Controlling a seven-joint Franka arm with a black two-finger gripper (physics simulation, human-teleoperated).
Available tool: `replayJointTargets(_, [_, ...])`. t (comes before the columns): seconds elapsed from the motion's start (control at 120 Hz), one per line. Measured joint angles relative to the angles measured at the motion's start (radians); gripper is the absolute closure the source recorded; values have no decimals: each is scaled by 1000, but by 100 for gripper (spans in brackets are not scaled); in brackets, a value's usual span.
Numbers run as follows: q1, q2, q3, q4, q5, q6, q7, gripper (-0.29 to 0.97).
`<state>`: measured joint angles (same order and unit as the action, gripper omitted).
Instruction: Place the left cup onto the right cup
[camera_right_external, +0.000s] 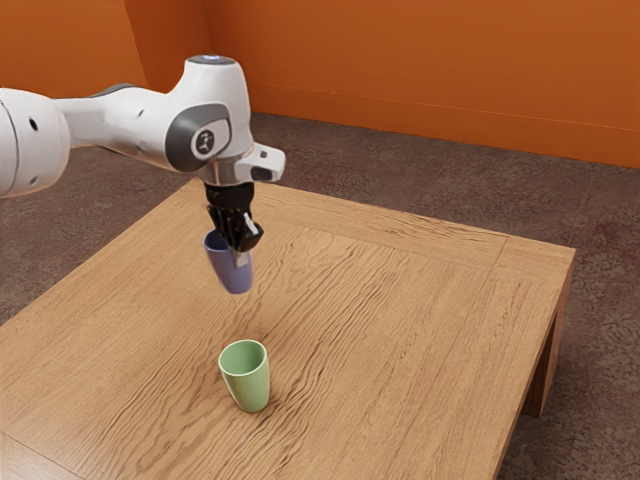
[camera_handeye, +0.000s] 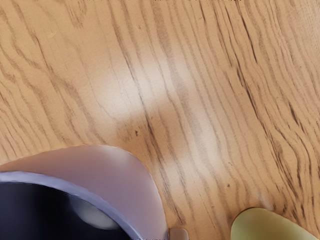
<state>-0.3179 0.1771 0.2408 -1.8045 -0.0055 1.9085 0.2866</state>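
In the exterior view, at the upper left of the frame, we see our white arm (camera_right_external: 120, 120) come in from the edge and bend down over the wooden table (camera_right_external: 420, 330). Left of the frame's centre the black gripper (camera_right_external: 240, 246) points downward. Its jaws are drawn close together and pinch the wall of the purple cup (camera_right_external: 228, 272) near its rim, one finger on each side as far as we can make out, so we have the cup in our grasp. The purple cup hangs clear of the tabletop, tilted, with its base lower and leaning toward the frame's right.

Below it, a little to the right and toward the lower centre of the frame, the green cup (camera_right_external: 245, 376) stands on the table with its mouth up. The two cups are apart, with open air between the purple cup's base and the green cup's rim. We cannot tell from this angle whether one is straight above the other.

Further right the tabletop runs bare to its far corner at the frame's right, above the dark floor (camera_right_external: 600, 300). An orange wall (camera_right_external: 450, 60) closes the top of the frame.

In the wrist view the purple cup (camera_handeye: 100, 175) looms blurred just under our hand, its dark inside showing. The rim of the green cup (camera_handeye: 270, 226) lies beside it, with a strip of table (camera_handeye: 200, 90) between the two.
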Motion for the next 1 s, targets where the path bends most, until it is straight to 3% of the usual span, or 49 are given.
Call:
replayJointTargets(0.642, [-13, -5, -173, 36, 12, -14, -100, 78])
replayJointTargets(1.0, [-70, -200, -176, -140, 15, -64, -169, 79])
